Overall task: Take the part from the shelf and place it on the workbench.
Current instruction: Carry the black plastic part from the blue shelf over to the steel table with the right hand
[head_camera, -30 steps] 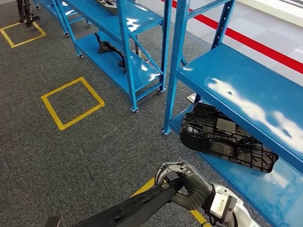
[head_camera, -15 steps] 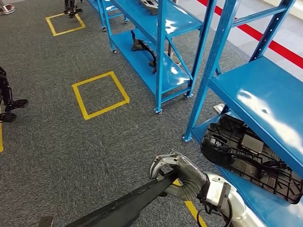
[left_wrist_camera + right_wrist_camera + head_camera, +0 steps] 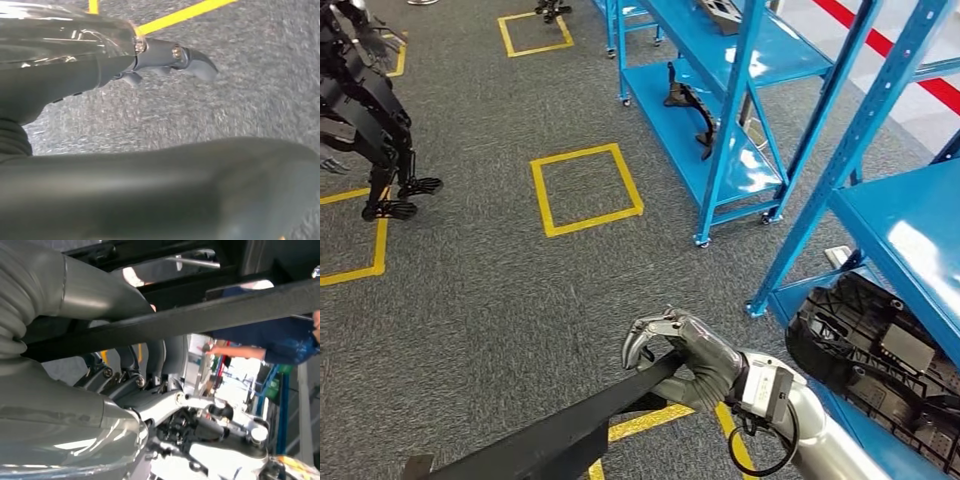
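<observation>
Long black part (image 3: pixel 569 430): right hand (image 3: pixel 682 355) gripping its far end, left hand's (image 3: pixel 166 55) state unreadable; carrying level, clearing the blue shelf (image 3: pixel 803 200) beside it.

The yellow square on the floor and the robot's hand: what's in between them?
Only bare grey carpet in the head view. The yellow square sits apart from the right hand, which grips a long black part.

Speckled dark grey carpet floor (image 3: pixel 493 300) with bright yellow taped square outlines (image 3: pixel 586 188), glossy blue metal shelving racks (image 3: pixel 743 120) with white glare patches, a red stripe (image 3: pixel 916 75) on the pale floor behind, and the long flat part (image 3: pixel 546 445) is plain matte black.
</observation>
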